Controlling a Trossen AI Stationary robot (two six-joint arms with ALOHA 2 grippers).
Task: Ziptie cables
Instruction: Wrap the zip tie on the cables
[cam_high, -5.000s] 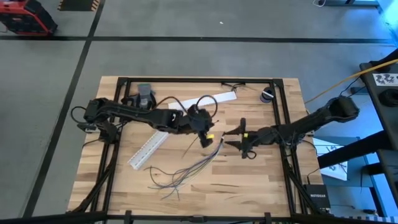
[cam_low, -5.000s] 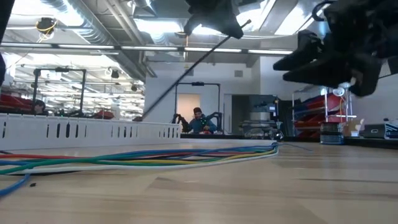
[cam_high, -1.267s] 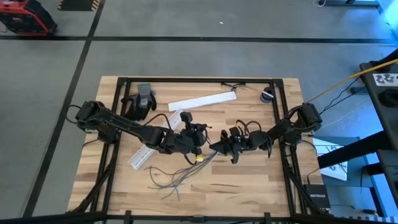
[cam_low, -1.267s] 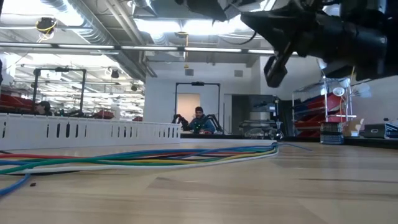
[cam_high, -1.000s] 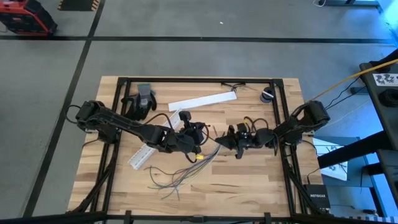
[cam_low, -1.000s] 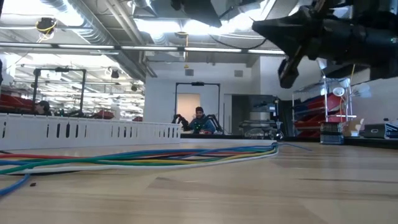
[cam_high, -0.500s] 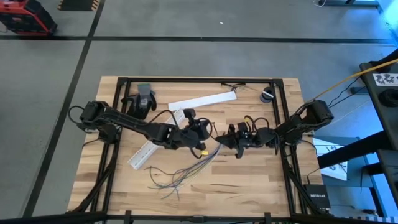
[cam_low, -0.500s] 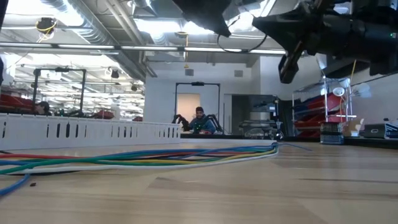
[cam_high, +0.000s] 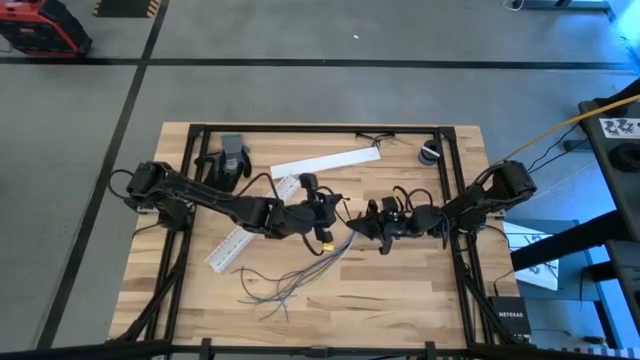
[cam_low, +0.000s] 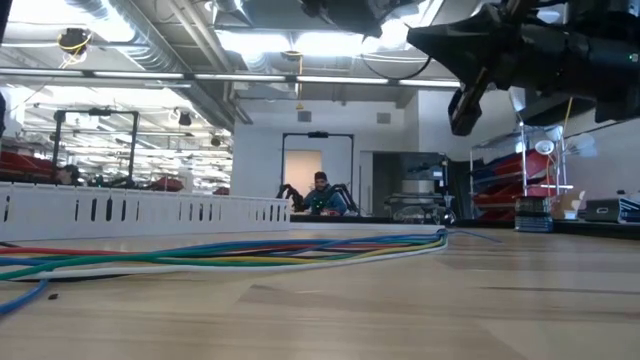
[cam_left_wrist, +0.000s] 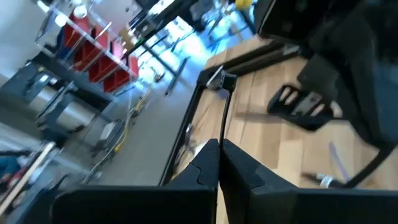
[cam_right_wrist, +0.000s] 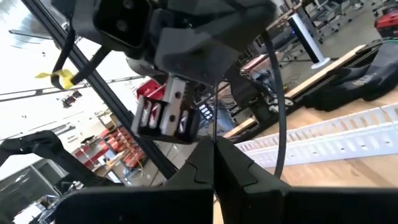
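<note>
Meeting near the middle of the wooden surface (cam_high: 400, 290), the two arms reach toward each other from opposite sides, both held above the boards. The left tool (cam_high: 338, 214) has its fingers clenched together; in the left wrist view the two dark fingers (cam_left_wrist: 219, 163) press flat against each other, and a thin dark strand rises from their tips. The right tool (cam_high: 357, 227) sits just beside it, tip almost to tip, and its fingers are likewise clenched, the pair meeting in a single seam in the right wrist view (cam_right_wrist: 213, 163); whether anything thin is pinched there cannot be told. The cables (cam_high: 300, 279) lie on the surface below and toward the near edge from the two tools, gathered at one end close under the left tool and fanning out into loose separate strands toward the left-front part of the boards. In the low view the same cables (cam_low: 230, 250) show as a flat bundle of coloured strands running across the boards. A small yellow tag (cam_high: 325, 240) shows beside the gathered end. The long white slotted channel (cam_high: 236, 238) lies slantwise on the left half, partly under the left arm. A second white strip (cam_high: 326, 161) lies toward the far edge, and a dark glove (cam_high: 230, 158) rests near the far left corner.
</note>
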